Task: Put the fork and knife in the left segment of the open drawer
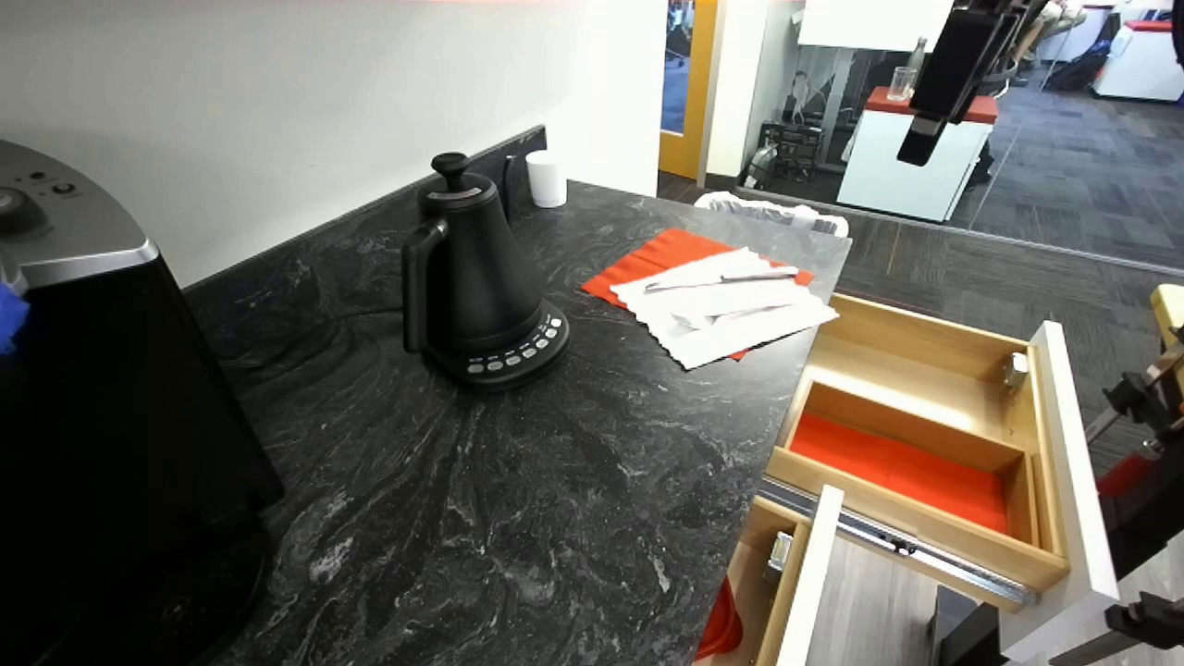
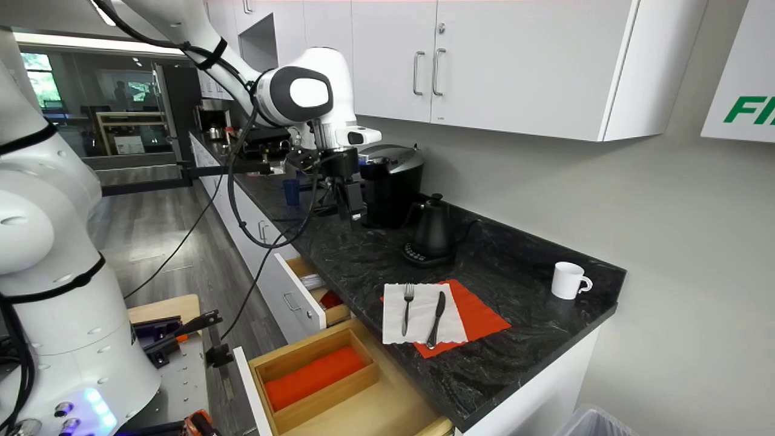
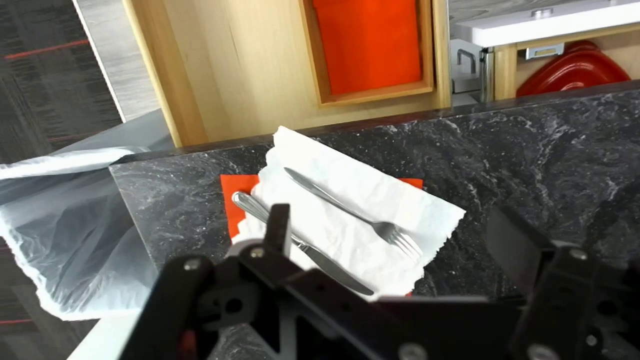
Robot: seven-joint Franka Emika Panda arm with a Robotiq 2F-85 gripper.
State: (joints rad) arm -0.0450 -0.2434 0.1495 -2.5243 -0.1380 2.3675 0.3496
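The fork [image 2: 407, 309] and knife [image 2: 438, 312] lie apart, side by side, on a white paper napkin over a red-orange cloth on the dark counter. In the wrist view the fork [image 3: 350, 212] lies between the fingers, well below them. The knife [image 3: 340, 270] is partly covered by the left finger. The open drawer [image 2: 251, 393] juts out beside the napkin. Its left segment [image 2: 315, 375], with a red-orange floor, holds no cutlery; it also shows in the wrist view [image 3: 370, 50]. My gripper [image 3: 397, 232] is open and empty, raised above the counter [image 2: 353, 212].
A black kettle [image 1: 481, 277] stands on the counter near a coffee machine [image 1: 111, 370]. A white mug [image 2: 566, 280] stands by the wall. A second drawer [image 1: 805, 592] is partly open, with a red item inside. A bagged bin [image 3: 75, 230] stands past the counter's end.
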